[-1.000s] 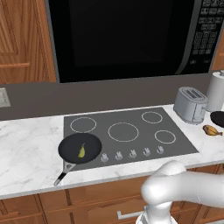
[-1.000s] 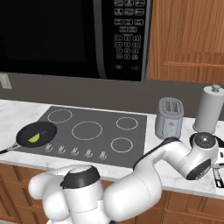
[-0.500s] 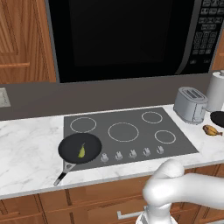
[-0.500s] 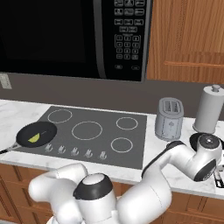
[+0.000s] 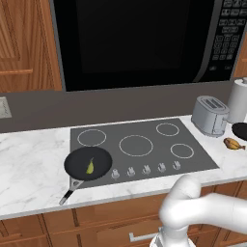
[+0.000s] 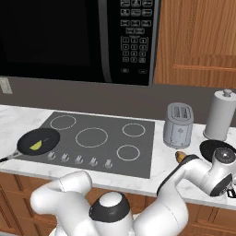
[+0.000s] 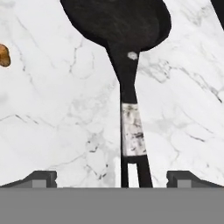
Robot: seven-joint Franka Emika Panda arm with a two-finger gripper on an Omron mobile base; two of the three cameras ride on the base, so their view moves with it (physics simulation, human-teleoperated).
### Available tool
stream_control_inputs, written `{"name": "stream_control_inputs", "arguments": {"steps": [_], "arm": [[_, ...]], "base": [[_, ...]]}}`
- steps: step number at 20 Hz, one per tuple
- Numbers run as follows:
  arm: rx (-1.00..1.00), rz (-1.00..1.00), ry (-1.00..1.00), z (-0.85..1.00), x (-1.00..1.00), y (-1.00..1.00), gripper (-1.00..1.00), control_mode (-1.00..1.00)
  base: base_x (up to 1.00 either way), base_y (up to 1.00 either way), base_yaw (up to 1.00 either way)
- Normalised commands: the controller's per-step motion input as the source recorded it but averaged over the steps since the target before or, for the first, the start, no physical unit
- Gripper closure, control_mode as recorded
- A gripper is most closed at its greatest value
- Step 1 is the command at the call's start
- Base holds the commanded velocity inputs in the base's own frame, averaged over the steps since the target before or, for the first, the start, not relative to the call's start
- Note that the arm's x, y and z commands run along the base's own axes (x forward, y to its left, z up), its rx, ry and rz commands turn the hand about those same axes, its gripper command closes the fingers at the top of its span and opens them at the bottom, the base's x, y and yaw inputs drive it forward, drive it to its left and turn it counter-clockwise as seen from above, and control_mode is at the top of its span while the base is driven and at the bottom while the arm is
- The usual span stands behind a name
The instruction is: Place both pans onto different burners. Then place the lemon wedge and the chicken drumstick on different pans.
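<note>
One black pan (image 5: 88,163) sits on the front-left corner of the cooktop (image 5: 144,161), with the lemon wedge (image 5: 90,166) lying inside it. The same pan (image 6: 39,140) and lemon wedge (image 6: 36,146) appear at the left of the right base view. The second pan (image 7: 116,19) rests on the marble counter to the right of the cooktop. Its black-and-silver handle (image 7: 131,127) runs down between my fingertips. My gripper (image 7: 113,178) is open and straddles the handle's end just above the counter. The chicken drumstick (image 5: 233,143) lies on the counter beside that pan.
A silver toaster (image 6: 179,125) and a paper-towel roll (image 6: 222,115) stand behind the second pan (image 6: 213,147). The open burners (image 5: 136,144) are bare rings. Silver knobs (image 5: 146,169) line the cooktop's front edge. A microwave (image 5: 135,38) hangs above.
My hand has dropped lower and closer to the counter's front edge by the right-hand pan, and my elbow has swung round. Pans, lemon wedge and drumstick have not moved.
</note>
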Motion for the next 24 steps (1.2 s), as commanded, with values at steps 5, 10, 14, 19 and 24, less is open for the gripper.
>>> {"name": "stream_control_inputs", "arguments": {"steps": [5,10,14,19,24], "arm": [[0.00,0.00,0.00,-0.18,0.16,-0.18,-1.00,-1.00],[0.00,0.00,0.00,-0.13,0.15,-0.21,-1.00,-1.00],[0.00,0.00,0.00,-0.15,0.17,-0.23,-1.00,-1.00],[0.00,0.00,0.02,-0.21,0.24,-0.21,-1.00,-1.00],[0.00,0.00,0.03,-0.19,0.27,-0.14,1.00,-1.00]], "base": [[0.00,0.00,0.00],[0.00,0.00,0.00],[0.00,0.00,0.00],[0.00,0.00,0.00],[0.00,0.00,0.00]]}}
